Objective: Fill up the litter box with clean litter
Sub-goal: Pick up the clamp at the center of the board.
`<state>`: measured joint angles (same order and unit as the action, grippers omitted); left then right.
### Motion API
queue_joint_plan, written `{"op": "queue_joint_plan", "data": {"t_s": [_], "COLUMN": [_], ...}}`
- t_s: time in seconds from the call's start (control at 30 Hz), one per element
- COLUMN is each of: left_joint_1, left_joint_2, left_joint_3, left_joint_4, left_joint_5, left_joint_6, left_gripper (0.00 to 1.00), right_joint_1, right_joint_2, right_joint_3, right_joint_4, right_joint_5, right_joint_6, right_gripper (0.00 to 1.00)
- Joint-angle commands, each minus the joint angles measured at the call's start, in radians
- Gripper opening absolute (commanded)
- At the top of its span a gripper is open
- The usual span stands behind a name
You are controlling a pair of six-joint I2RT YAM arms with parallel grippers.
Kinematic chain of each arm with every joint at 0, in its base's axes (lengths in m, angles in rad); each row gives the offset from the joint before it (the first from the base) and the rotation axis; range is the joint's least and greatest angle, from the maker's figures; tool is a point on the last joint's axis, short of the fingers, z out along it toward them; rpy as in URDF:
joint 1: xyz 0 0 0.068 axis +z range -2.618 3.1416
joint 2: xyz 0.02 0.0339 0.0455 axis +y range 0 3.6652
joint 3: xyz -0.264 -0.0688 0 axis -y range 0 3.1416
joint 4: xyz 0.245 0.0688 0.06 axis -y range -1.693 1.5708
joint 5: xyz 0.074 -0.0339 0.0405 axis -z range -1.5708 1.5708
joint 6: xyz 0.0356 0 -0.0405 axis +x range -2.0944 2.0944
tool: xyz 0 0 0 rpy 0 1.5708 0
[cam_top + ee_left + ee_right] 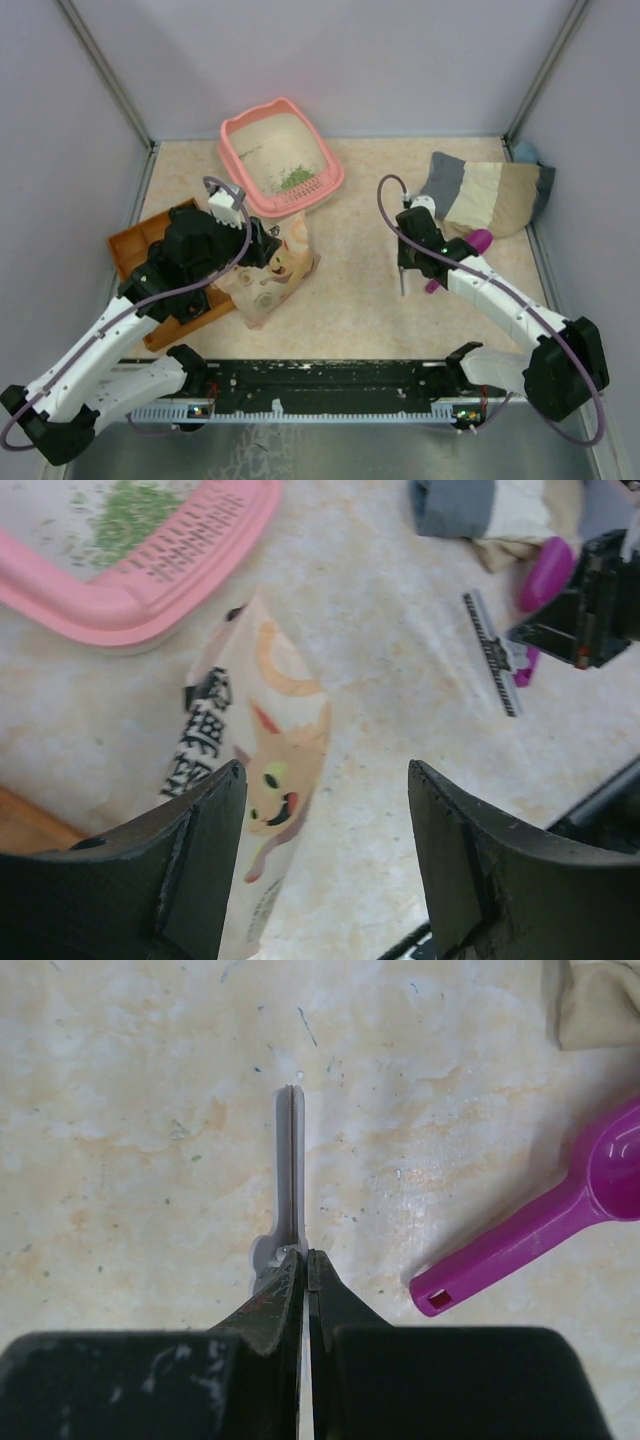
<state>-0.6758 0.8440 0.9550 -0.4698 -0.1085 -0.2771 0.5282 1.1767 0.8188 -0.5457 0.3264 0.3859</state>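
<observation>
From above, the pink litter box (pixel 247 131) stands at the far side of the table (pixel 350 300), with a small patch of green litter (pixel 296 179) on its floor near the front wall. Just in front of it lies a beige paper bag (pixel 276 272), and the left gripper (pixel 266 244) hangs over the bag's upper end. An orange tray (pixel 136 246) sits to the left under that arm. The right gripper (pixel 402 262) is pinched on a thin grey strip (pixel 402 281), with a magenta scoop (pixel 472 243) and a striped cushion (pixel 486 193) just beyond it.

The left wrist camera shows its fingers (pixel 212 832) spread wide with nothing between them. The bag (pixel 262 770) lies below, printed with a cartoon animal face and black characters too blurred to read. The litter box rim (pixel 150 585) and the litter (pixel 128 510) are at the upper left.

The right wrist camera shows the jaws closed tight on the middle of the strip (pixel 290 1165), which is held above the table. The scoop handle (pixel 520 1250) lies to the right.
</observation>
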Motion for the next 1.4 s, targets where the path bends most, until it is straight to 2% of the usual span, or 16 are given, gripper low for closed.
{"op": "queue_joint_plan", "data": {"t_s": [0.0,0.17,0.37,0.5,0.7,1.0,1.37], "left_joint_1": [0.007,0.007,0.007,0.007,0.005,0.003,-0.048], "left_joint_2": [0.007,0.002,0.005,0.007,0.013,0.062,0.157], "left_joint_3": [-0.001,-0.059,-0.142,-0.203,-0.293,-0.306,-0.308], "left_joint_4": [0.134,0.303,0.490,0.631,0.846,0.930,1.083], "left_joint_5": [0.278,0.441,0.608,0.689,0.732,0.757,0.768], "left_joint_6": [-0.075,-0.155,-0.282,-0.383,-0.508,-0.575,-0.658], "left_gripper": [0.70,0.69,0.67,0.67,0.69,0.71,0.67], "right_joint_1": [0.004,0.004,0.004,0.004,0.004,0.007,0.022], "right_joint_2": [-0.114,-0.267,-0.396,-0.449,-0.476,-0.463,-0.464], "right_joint_3": [0.052,0.057,-0.015,-0.066,-0.128,-0.186,-0.202], "right_joint_4": [0.058,0.184,0.435,0.586,0.751,0.940,0.946], "right_joint_5": [-0.076,-0.219,-0.426,-0.486,-0.539,-0.648,-0.650], "right_joint_6": [0.000,0.091,0.311,0.441,0.581,0.745,0.762], "right_gripper": [0.00,0.00,0.00,0.00,0.00,0.00,0.00]}}
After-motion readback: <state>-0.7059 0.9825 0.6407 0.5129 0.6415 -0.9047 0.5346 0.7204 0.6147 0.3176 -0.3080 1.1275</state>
